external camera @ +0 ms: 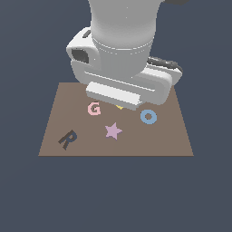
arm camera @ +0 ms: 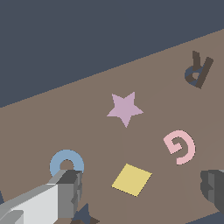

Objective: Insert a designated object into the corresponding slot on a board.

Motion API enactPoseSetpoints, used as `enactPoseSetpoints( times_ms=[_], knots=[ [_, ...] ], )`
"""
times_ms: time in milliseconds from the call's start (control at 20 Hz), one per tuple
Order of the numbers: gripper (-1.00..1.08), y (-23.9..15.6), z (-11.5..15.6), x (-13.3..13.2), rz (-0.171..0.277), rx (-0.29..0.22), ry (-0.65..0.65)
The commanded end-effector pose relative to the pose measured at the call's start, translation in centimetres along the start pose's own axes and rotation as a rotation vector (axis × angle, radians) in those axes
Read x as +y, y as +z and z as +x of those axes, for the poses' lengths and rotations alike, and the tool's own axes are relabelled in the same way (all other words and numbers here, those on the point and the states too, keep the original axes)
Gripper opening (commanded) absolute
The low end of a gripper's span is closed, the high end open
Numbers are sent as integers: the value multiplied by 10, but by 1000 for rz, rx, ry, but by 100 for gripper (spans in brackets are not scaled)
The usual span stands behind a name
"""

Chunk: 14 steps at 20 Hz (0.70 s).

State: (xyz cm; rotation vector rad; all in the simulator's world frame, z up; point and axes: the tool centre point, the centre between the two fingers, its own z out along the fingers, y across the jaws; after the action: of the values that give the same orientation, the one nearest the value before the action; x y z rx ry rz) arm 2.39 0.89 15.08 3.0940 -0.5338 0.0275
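The pale lilac-pink star lies flat on the brown board, near its front middle, and also shows in the wrist view. My gripper is open and empty, above the yellow diamond and apart from the star. One finger shows beside the blue ring, the other at the frame's edge. A dark navy star-shaped recess, the slot, is partly visible by the first finger. In the exterior view the arm's hand hides the slot and the fingers.
On the board lie a pink letter G, a blue ring, a dark letter R and a sliver of the yellow diamond. The G and R also show in the wrist view. Dark floor surrounds the board.
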Motion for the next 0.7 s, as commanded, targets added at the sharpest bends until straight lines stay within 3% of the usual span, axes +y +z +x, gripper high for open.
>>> enactPoseSetpoints(
  times_ms=[0, 650],
  knots=[
    [100, 10, 5, -2, -1, -1, 79],
    [100, 67, 36, -7, -7, -9, 557]
  ],
)
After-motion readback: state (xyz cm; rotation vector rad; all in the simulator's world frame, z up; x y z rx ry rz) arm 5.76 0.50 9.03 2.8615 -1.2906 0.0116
